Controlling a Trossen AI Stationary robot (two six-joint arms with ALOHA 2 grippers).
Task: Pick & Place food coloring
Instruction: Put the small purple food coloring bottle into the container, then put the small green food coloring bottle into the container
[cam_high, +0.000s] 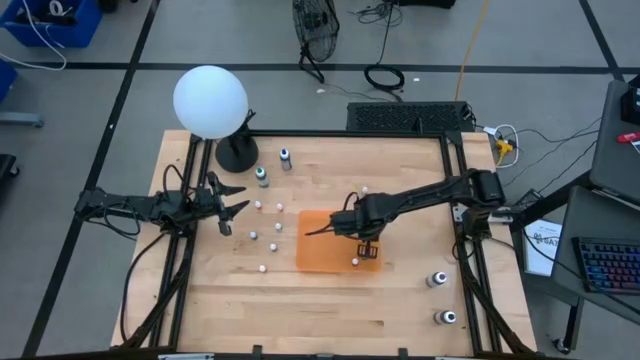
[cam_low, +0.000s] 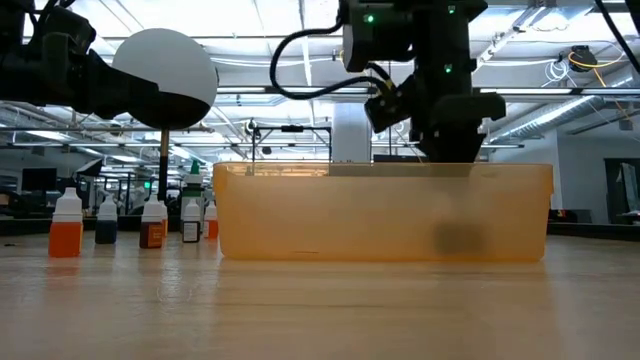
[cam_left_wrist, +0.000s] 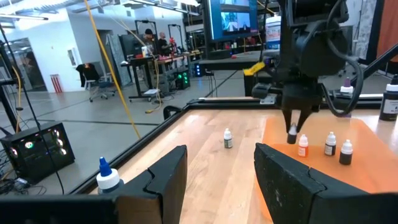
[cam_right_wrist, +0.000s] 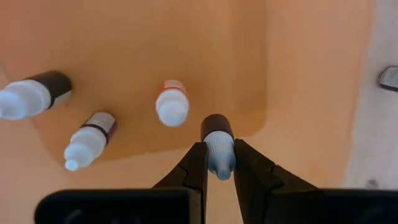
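Observation:
The flat orange tray (cam_high: 322, 243) lies mid-table. My right gripper (cam_right_wrist: 219, 169) hangs over it, pointing down, shut on one small food coloring bottle (cam_right_wrist: 217, 144) with a dark body and a white cap. Three more bottles (cam_right_wrist: 172, 106) (cam_right_wrist: 90, 140) (cam_right_wrist: 34, 93) stand on their bases on the tray floor beside it. Several tiny bottles (cam_high: 268, 226) stand on the wood left of the tray. My left gripper (cam_high: 232, 208) waits open at the table's left side, clear of them. My right gripper pinches the dark bottle's white cap (cam_right_wrist: 219, 155) between its two fingers, coming from above and pointing down. The bottle stays upright, its dark body (cam_left_wrist: 291, 137) below the fingertips, low inside the tray. Whether its base touches the tray floor, I cannot tell.
A white globe lamp on a black base (cam_high: 212, 100) stands at the far left corner, with two larger bottles (cam_high: 262, 177) (cam_high: 286, 158) beside it. Two grey-bodied bottles (cam_high: 437, 280) (cam_high: 447, 317) stand near the right edge. Bare wood lies along the near edge.

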